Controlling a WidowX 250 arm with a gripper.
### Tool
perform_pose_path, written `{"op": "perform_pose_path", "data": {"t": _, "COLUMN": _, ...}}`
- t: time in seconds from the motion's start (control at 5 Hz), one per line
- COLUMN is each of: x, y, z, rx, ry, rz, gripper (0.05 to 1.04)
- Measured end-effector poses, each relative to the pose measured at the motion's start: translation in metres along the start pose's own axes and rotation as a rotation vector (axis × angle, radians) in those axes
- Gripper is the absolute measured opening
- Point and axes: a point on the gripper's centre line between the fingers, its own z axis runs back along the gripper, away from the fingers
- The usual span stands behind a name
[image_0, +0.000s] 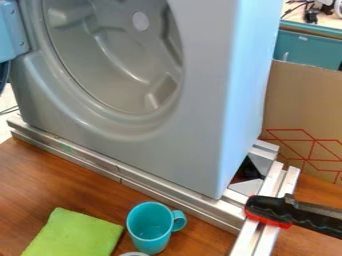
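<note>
The jaws are not released, but whether they are clenched empty or grasping something, I cannot tell, and no hold on any of the things can be made out. Nearest the front, the teal mug stands upright on the wooden table, mouth up, with its handle toward the right of the view. The green cloth lies flat just beside it, on the left, one corner close to the mug; whether they touch is unclear. A pale round rim peeks in at the bottom edge, near the mug's base.

Behind them runs a metal rail, and above it sits the grey washer, its round opening facing the mug and cloth, with what looks like its door swung aside at the upper left. A black and red clamp lies across the rails at the right.

I judge both mug and cloth to be at rest. A move on the cloth would call for pinching up a fold away from the mug; one on the mug, for a level grip on its wall or handle, clear of the rail.
</note>
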Motion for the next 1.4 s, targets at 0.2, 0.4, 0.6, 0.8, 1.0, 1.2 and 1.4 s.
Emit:
{"op": "perform_pose_path", "data": {"t": 0.2, "x": 0.015, "y": 0.014, "z": -0.011, "rx": -0.103, "ry": -0.082, "rz": 0.042, "gripper": 0.118}}
{"op": "perform_pose_path", "data": {"t": 0.4, "x": 0.015, "y": 0.018, "z": -0.033, "rx": -0.159, "ry": -0.018, "rz": 0.061, "gripper": 0.118}}
{"op": "perform_pose_path", "data": {"t": 0.6, "x": 0.015, "y": 0.016, "z": -0.054, "rx": -0.217, "ry": 0.038, "rz": 0.052, "gripper": 0.118}}
{"op": "perform_pose_path", "data": {"t": 0.8, "x": 0.023, "y": 0.008, "z": -0.061, "rx": -0.231, "ry": 0.041, "rz": 0.003, "gripper": 0.118}}
{"op": "perform_pose_path", "data": {"t": 1.0, "x": 0.033, "y": 0.003, "z": -0.065, "rx": -0.228, "ry": 0.016, "rz": -0.019, "gripper": 0.118}}
{"op": "perform_pose_path", "data": {"t": 1.2, "x": 0.033, "y": -0.001, "z": -0.065, "rx": -0.222, "ry": -0.002, "rz": 0.010, "gripper": 0.118}}
{"op": "perform_pose_path", "data": {"t": 1.4, "x": 0.031, "y": -0.004, "z": -0.065, "rx": -0.232, "ry": 0.008, "rz": 0.038, "gripper": 0.163}}
